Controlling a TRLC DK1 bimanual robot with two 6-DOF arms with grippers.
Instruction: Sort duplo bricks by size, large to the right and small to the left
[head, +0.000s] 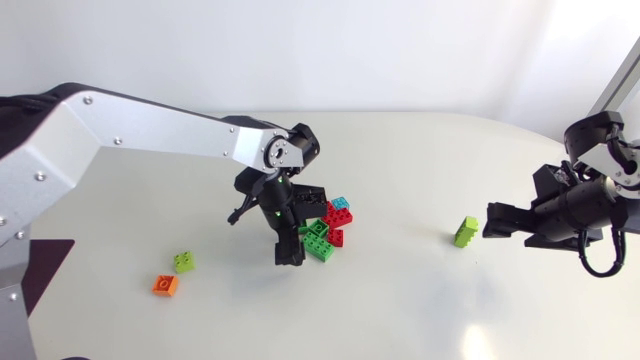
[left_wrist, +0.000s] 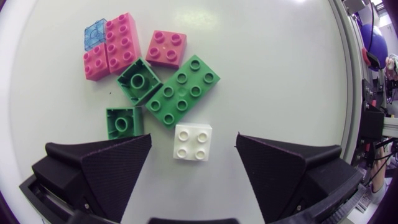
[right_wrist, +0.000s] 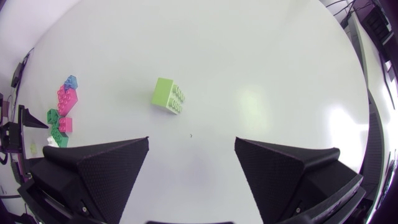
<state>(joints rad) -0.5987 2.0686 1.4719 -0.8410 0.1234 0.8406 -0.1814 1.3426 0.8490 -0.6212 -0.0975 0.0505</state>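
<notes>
1. Toward the left of the table (head: 420, 300) an orange brick (head: 166, 285) and a small lime brick (head: 184, 262) lie near each other without touching, well apart from either pincer.
2. The left arm (head: 150, 130) comes in to the middle of the table. The left pincer (left_wrist: 194, 138) points down over a pile of bricks, with its fingers spread wide and nothing gripped.
3. A small white brick (left_wrist: 193, 142) lies studs up on the table between those open fingers, touching neither.
4. A small green brick (left_wrist: 124, 122) sits beside the white one, close to one fingertip.
5. Just ahead of the white brick lies a long green brick (left_wrist: 183, 91), with a square green brick (left_wrist: 138, 81) against it. Past these are several red bricks (left_wrist: 122, 42) and a blue brick (left_wrist: 95, 34).
6. A large lime brick (head: 466, 231) lies alone on the right part of the table, tipped on its side with its studs facing sideways.
7. The right pincer (right_wrist: 191, 140) is wide open and empty. The large lime brick lies ahead of its fingertips, not between them, and touches neither finger.
</notes>
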